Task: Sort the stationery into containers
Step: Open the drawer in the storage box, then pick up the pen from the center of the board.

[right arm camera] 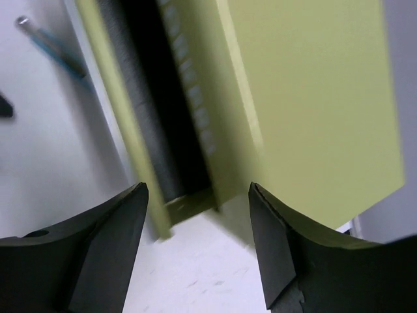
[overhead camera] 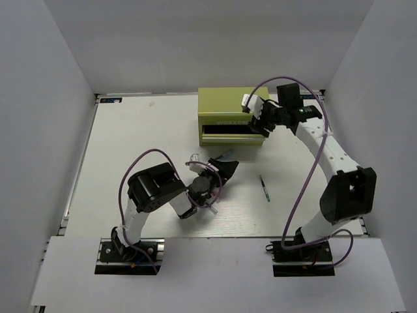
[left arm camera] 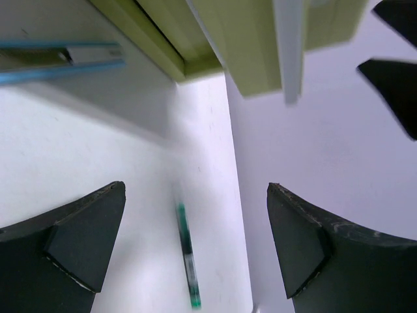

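The white table carries the yellow-green chest at its far side, right of centre. One shallow drawer low on the chest's front is pulled out towards the near side. Its inside shows only as a dark slot, so what it holds cannot be told.

The right gripper hovers at the chest's right front corner. Its fingers are spread apart, with nothing between them.

The left gripper hangs over the middle of the table, near the chest's front. Its fingers are released wide and grasp nothing.

The pale blue-silver pen lies on the table between the left gripper and the open drawer, just beside the chest's front. The dark teal pen lies alone on the table, nearer and to the right, apart from both grippers.
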Tool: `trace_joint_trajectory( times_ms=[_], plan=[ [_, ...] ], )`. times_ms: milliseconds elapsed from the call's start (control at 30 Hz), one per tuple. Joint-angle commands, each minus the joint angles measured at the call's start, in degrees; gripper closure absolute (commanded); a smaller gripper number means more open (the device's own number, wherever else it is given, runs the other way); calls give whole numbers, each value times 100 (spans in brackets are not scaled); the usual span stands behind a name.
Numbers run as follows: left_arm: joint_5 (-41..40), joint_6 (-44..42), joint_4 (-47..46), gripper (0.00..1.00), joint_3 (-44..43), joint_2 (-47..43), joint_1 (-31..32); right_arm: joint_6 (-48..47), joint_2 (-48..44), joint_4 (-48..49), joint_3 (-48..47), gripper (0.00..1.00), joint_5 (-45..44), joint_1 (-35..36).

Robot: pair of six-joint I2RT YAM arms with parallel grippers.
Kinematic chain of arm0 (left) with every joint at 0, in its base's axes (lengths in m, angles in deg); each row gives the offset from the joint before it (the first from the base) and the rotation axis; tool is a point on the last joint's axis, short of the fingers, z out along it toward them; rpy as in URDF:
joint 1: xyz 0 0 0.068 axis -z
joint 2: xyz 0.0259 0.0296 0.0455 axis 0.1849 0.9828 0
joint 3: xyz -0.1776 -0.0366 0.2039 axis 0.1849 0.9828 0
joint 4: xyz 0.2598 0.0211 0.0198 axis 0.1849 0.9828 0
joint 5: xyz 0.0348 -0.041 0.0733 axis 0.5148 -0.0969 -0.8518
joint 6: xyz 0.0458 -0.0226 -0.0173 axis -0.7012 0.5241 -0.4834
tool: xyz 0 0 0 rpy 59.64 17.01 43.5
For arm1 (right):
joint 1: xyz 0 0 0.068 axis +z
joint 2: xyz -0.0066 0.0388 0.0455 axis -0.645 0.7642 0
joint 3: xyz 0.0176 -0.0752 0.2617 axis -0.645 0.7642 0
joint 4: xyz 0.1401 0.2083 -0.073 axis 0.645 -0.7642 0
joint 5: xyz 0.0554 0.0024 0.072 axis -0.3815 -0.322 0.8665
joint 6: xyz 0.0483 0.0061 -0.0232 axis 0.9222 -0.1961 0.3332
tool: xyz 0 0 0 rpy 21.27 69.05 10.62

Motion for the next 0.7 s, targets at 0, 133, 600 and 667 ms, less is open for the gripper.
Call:
trace_joint_trajectory(
  times_ms=[0,133,600,667],
  plan=[
    [862,-331,-2549,0,309,-686,-11,92,-671,-295,500,31,248,-118],
    [1389,-778,-1954,0,740,-1485,-63,-4,-1548,-268,1158,36,756,-240],
    [479,-3109,8345,0,-1588,-4922,-344,-2667,-2677,-814,3304,31,2182,-232],
    [40,-2996,9190,0,-1589,-5351,-345,-2957,-2606,-691,3409,30,2165,-144]
  ],
)
